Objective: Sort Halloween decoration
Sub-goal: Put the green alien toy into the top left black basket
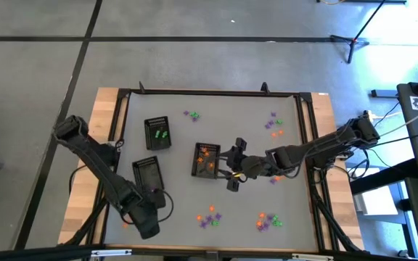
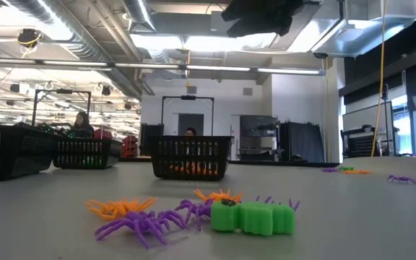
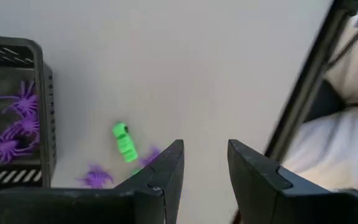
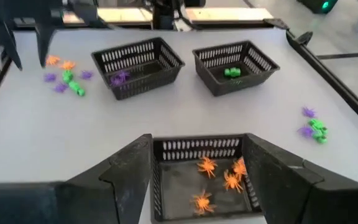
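1. Grey tabletop (image 1: 216,145) framed by dark rails and light wooden edges; three black rectangular plastic mesh trays set on it.
2. Tray with green trinkets (image 1: 157,133) toward the far left; tray with purple spiders (image 1: 148,174) nearer the left arm; tray with orange spiders (image 1: 207,160) at the centre.
3. Right gripper (image 1: 232,164) reaching in from the right edge, hovering just beside the central tray; jaws spread wide on either side of the tray's near wall in the right wrist view, nothing grasped; four orange plastic spiders (image 4: 219,180) lying on the tray floor there.
4. Left gripper (image 3: 205,165) low at the near-left corner of the tabletop, beside the purple-spider tray; fingers parted with an empty gap, released, nothing between them; green plastic trinket (image 3: 124,141) and small purple plastic spider (image 3: 96,177) loose on the tabletop just ahead of it; purple spiders in tray (image 3: 14,121) visible through the mesh.
5. Loose Halloween decoration scattered in small clusters: far cluster of purple and green (image 1: 192,114); far-right cluster of purple, green and orange (image 1: 274,123); near cluster of orange, purple and green (image 1: 209,215); near-right cluster of orange, green and purple (image 1: 268,220).
6. Low view: purple spider (image 2: 137,224), orange spider (image 2: 115,208) and chunky green piece (image 2: 255,217) close in the foreground, touching or nearly so; trays upright behind them.
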Tool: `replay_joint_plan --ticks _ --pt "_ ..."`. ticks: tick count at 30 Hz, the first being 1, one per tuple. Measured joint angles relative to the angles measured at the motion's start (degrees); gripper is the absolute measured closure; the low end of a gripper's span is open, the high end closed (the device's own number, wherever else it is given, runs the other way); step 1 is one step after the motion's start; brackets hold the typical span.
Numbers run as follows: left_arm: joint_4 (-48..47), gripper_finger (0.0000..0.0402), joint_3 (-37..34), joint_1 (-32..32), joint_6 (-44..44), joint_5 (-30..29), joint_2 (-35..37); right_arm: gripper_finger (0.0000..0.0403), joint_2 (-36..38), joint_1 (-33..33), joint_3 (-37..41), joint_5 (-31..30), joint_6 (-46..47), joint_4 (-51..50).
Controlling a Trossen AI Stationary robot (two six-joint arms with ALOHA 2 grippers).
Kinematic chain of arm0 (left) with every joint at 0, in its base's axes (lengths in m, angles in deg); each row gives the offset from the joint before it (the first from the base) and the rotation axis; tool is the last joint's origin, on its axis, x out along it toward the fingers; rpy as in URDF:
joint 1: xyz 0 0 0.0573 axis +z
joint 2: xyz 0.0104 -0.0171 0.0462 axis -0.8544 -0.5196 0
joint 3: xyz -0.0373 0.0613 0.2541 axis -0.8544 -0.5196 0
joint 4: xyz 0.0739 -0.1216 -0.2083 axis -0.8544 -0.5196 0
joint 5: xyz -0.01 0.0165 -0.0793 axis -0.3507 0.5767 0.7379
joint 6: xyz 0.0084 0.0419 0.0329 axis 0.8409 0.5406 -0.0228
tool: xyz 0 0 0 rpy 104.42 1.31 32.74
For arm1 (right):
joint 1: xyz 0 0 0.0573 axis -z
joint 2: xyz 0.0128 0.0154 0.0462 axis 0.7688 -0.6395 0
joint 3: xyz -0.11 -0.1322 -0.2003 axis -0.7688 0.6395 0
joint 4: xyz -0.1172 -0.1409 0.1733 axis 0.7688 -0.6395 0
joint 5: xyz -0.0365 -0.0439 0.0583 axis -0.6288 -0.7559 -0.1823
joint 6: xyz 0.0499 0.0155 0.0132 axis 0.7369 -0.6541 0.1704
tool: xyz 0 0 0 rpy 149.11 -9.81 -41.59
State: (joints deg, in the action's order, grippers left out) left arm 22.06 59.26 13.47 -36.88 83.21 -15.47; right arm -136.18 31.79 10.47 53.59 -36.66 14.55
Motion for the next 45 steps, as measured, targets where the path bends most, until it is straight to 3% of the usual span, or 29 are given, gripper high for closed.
replay_joint_plan --ticks 8,18,28,45 --pt "-2.8 0.0286 0.0 -1.7 0.4 5.3 -7.8 0.0157 -1.2 -0.3 0.1 -0.5 3.2 2.5" --pt "-7.7 0.0286 0.0 -1.2 10.9 4.8 -13.1 0.0157 -4.7 -0.3 0.1 -0.7 6.7 5.0" --pt "-8.6 0.0286 0.0 -1.2 18.0 0.6 -13.0 0.0157 -5.1 -0.3 0.1 -1.0 11.8 5.3" --pt "-4.4 0.0286 0.0 -1.2 18.1 -1.8 -13.0 0.0157 -6.1 -2.7 0.1 -3.2 13.9 9.6"
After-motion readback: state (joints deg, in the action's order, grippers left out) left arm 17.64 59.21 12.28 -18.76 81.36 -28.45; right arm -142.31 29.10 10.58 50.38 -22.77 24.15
